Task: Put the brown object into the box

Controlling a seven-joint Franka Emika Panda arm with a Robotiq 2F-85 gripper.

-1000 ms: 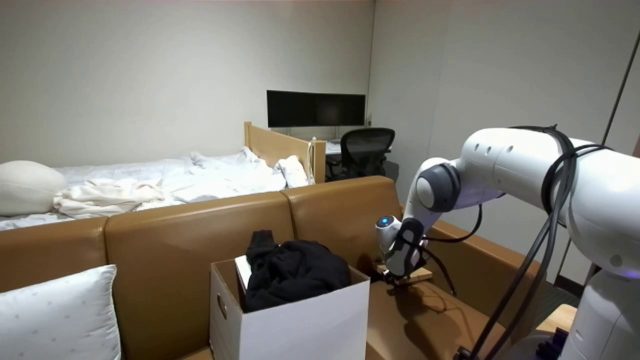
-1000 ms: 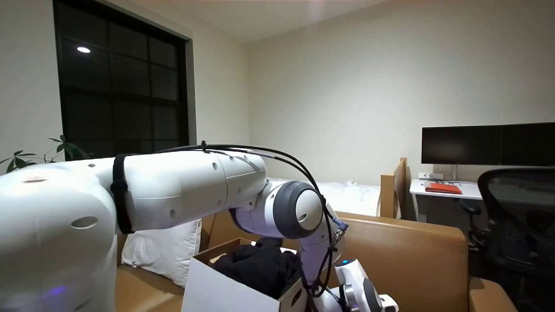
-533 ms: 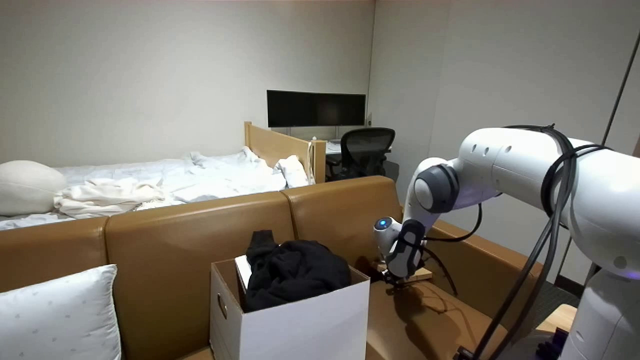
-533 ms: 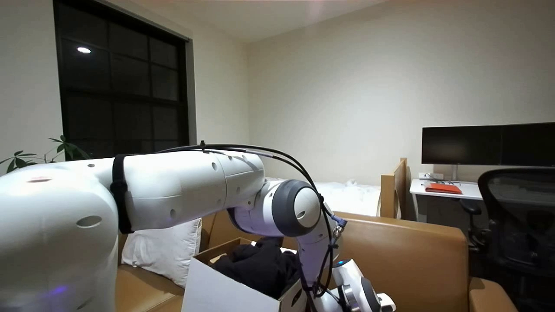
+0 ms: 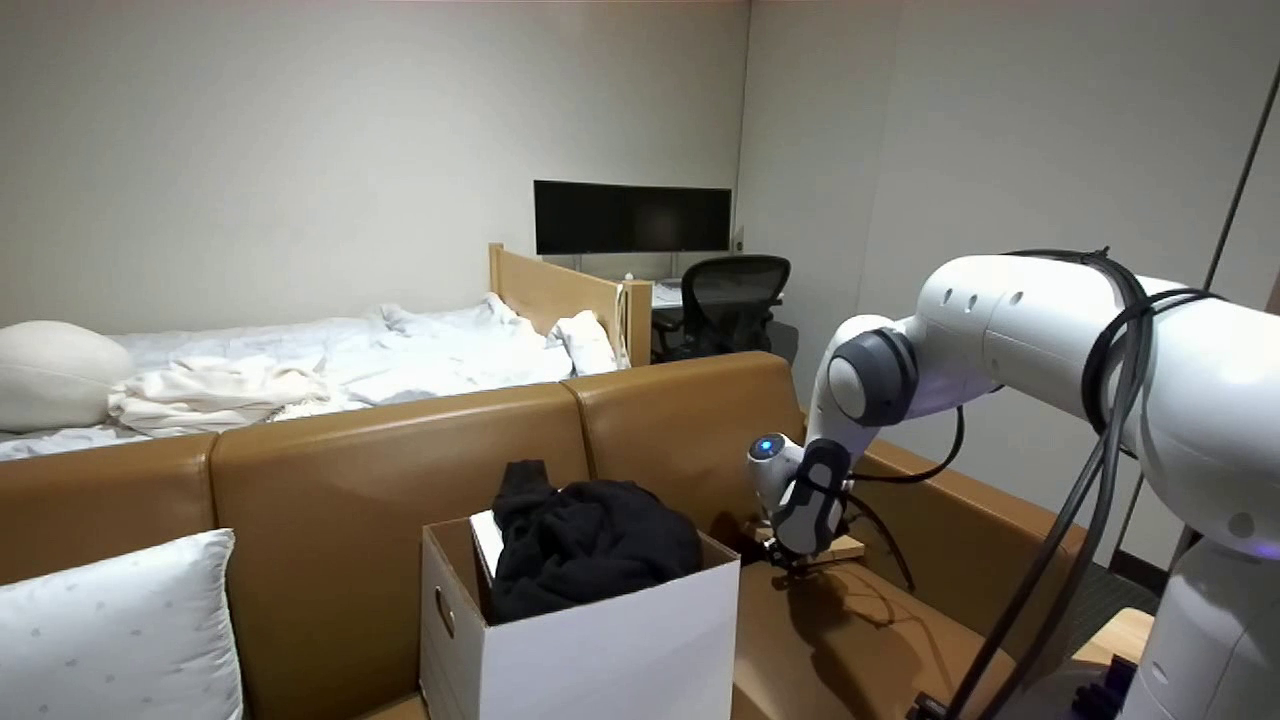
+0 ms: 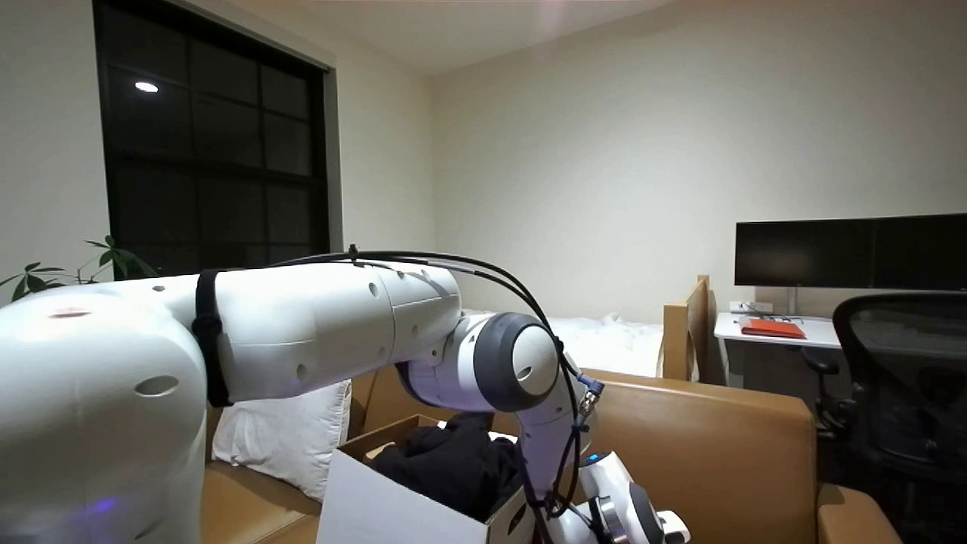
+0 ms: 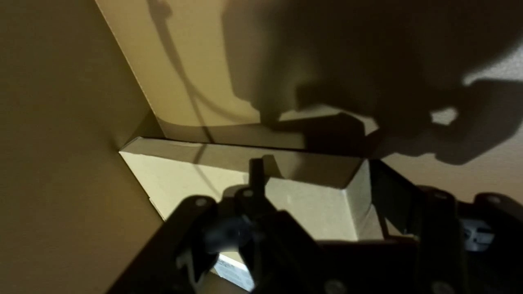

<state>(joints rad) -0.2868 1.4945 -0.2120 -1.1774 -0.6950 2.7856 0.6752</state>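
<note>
The brown object (image 5: 842, 549) is a flat tan cardboard piece on the couch seat, near the backrest and armrest. In the wrist view the brown object (image 7: 310, 204) spans the space between the fingers. My gripper (image 7: 320, 177) is open; one finger is over its top and the other stands beside its short end. I cannot tell whether either finger touches. In an exterior view my gripper (image 5: 785, 558) is low at the object, partly covering it. The white open-top box (image 5: 610, 650) stands on the couch with black clothing in it; it also shows in an exterior view (image 6: 400, 506), where the fingertips are hidden.
The brown couch backrest (image 5: 690, 430) rises behind the object, and the armrest (image 5: 960, 530) is beside it. A white pillow (image 5: 120, 630) leans at the couch's far side. Black cables (image 5: 1110, 420) hang along the arm. A small label (image 7: 235, 271) shows under the gripper.
My gripper has shifted slightly down and toward the box in the first half second, then stayed still. The brown object and the box have not visibly moved.
</note>
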